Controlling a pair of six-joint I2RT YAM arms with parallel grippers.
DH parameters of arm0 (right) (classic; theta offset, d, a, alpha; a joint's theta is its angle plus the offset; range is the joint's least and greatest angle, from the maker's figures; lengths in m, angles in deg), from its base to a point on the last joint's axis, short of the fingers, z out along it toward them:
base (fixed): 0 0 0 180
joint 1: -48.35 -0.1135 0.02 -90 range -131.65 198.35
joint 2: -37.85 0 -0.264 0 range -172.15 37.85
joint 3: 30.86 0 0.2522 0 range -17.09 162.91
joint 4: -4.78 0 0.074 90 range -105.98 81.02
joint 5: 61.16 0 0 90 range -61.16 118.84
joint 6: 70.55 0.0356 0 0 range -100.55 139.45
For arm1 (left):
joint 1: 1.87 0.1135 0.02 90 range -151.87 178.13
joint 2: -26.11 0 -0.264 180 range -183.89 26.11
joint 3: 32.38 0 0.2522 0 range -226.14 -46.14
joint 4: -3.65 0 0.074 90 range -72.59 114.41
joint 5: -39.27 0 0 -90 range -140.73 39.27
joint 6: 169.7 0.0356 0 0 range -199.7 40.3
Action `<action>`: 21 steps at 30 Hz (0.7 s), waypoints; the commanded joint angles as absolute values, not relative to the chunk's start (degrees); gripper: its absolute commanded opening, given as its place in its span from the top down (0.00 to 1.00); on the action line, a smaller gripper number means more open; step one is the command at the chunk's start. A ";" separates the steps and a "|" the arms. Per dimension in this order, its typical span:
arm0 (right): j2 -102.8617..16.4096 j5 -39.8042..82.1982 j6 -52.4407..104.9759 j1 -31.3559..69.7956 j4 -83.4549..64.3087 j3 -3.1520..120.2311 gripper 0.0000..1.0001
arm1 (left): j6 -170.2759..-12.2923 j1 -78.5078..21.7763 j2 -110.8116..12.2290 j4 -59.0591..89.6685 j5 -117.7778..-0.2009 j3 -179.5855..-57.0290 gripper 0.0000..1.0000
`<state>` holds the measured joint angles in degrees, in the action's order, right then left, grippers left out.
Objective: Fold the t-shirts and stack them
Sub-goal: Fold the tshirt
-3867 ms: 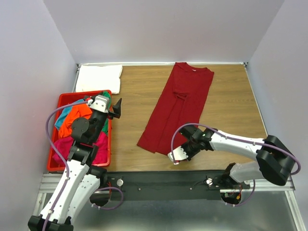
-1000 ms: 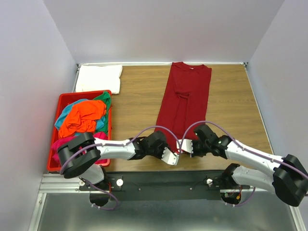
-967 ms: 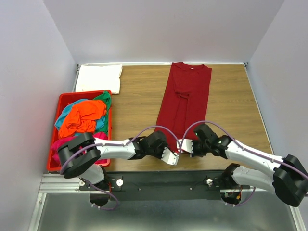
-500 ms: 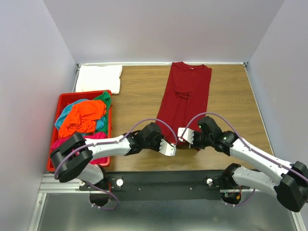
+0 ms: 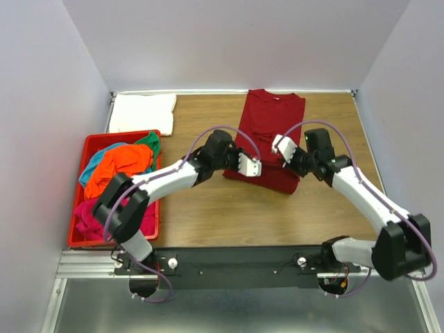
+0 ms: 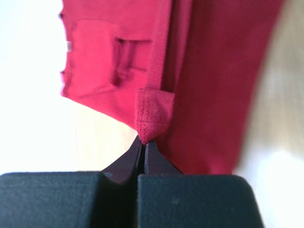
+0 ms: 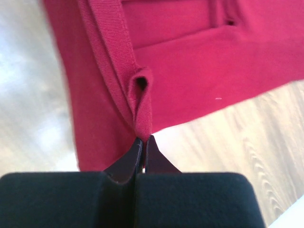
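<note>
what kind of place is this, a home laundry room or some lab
Probably a robotics lab cell: white partition walls box in a wooden tabletop, two white robot arms sit on a black mounting rail, and a red plastic bin holds crumpled colourful shirts near a dark red t-shirt.

dark red t-shirt [image 5: 272,118] centre-right, red bin [image 5: 96,141] left

A robotics lab cell. Plain grey panels [image 5: 236,41] enclose a wooden tabletop [image 5: 208,215], edged by an aluminium mounting rail [image 5: 83,260].

Left arm [image 5: 170,182], right arm [image 5: 361,193] stretched forward, converging; left end effector [image 6: 143,144], right end effector [image 7: 143,139] pinched closed.
</note>
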<state>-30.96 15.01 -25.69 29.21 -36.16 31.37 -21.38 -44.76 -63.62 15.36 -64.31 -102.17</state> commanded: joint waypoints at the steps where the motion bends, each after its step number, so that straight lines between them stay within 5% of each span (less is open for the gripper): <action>1: -38.75 12.67 -27.13 33.75 -36.75 37.21 1.00 | -18.45 -41.16 -72.13 16.26 -69.08 -111.16 1.00; 9: -53.61 10.64 -27.30 38.33 -36.31 50.04 0.99 | -17.83 -38.52 -86.64 19.96 -71.38 -129.79 1.00; 21: -66.29 11.52 -26.87 39.65 -36.31 61.12 0.99 | -19.76 -36.93 -98.07 21.80 -73.58 -141.23 1.00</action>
<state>-64.16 12.19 -26.72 39.33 -35.72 57.47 -18.76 -37.26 -96.10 20.61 -71.22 -138.65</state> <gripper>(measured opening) 0.012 0.012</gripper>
